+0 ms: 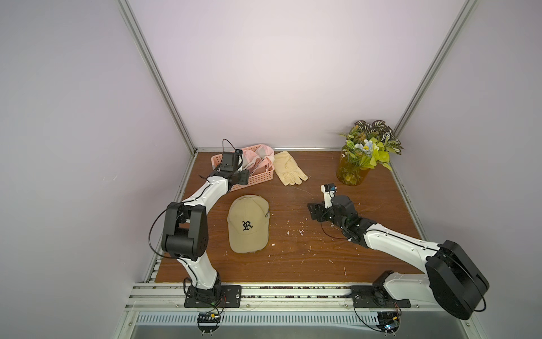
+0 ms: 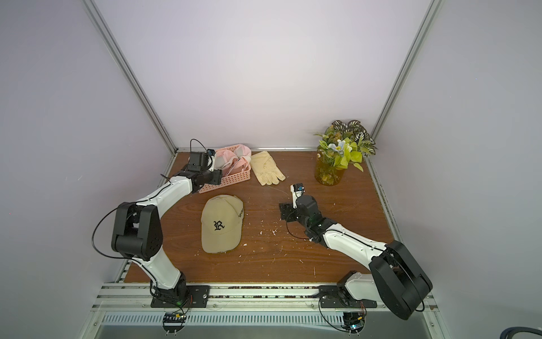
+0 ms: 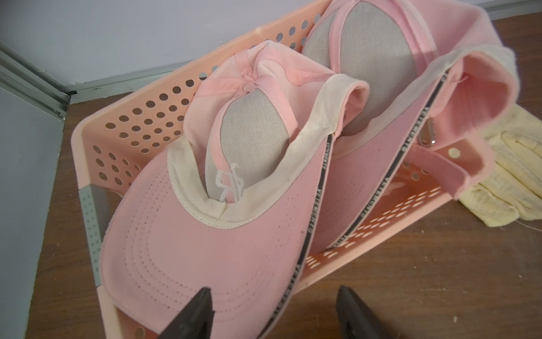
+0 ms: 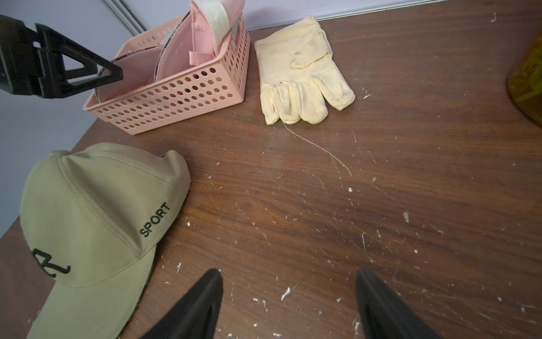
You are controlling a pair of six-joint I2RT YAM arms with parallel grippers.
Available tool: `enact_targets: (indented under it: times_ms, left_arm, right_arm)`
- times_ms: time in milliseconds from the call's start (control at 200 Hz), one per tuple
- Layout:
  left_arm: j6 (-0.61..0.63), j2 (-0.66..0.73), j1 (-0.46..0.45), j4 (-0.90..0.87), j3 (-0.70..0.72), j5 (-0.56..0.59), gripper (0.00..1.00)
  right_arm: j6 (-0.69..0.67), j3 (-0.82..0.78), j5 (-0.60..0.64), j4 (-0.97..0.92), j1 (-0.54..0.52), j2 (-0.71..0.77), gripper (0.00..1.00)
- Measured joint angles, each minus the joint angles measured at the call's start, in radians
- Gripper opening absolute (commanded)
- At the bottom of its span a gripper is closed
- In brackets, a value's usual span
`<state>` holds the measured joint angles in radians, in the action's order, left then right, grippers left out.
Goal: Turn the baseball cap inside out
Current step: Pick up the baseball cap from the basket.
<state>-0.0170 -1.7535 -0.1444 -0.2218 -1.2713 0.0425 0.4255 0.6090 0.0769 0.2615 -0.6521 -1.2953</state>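
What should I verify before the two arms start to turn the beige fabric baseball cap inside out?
1. Beige fabric baseball cap lies crown up on the brown wooden table, untouched: ok.
2. Right gripper open and empty, near the cap: ok.
3. Left gripper open, but at the pink perforated plastic basket, not at the cap: not ok.
4. Cream fabric glove apart from the cap: ok.
5. Cap's rear strap fastened: cannot tell.

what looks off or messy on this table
White flecks litter the table beside the tan cap, like spilled debris. Two pink caps look inside out in the basket, poking over its rim. A loose thread trails from the glove.
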Motion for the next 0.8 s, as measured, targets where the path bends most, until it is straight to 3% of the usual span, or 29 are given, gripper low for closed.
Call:
enact_targets:
  times_ms: [70,185,355,600,796]
  left_arm:
    - [0.006,-0.023,0.000,-0.002,-0.015,0.013,0.54]
    - [0.021,-0.053,0.000,-0.003,-0.036,0.026,0.28]
    - [0.080,-0.100,0.000,-0.008,-0.095,0.039,0.13]
    - [0.127,-0.084,0.000,-0.021,-0.125,0.051,0.07]
    - [0.129,0.016,-0.008,-0.087,-0.153,0.062,0.03]
  right_arm:
    - [0.000,0.000,-0.005,0.000,0.001,0.000,0.77]
    - [0.000,0.000,-0.008,-0.001,0.002,0.000,0.77]
    - [0.001,0.000,-0.017,-0.001,0.005,0.000,0.77]
    - [0.005,0.000,-0.032,-0.002,0.006,0.001,0.77]
    - [0.003,0.000,-0.031,-0.014,0.006,0.037,0.78]
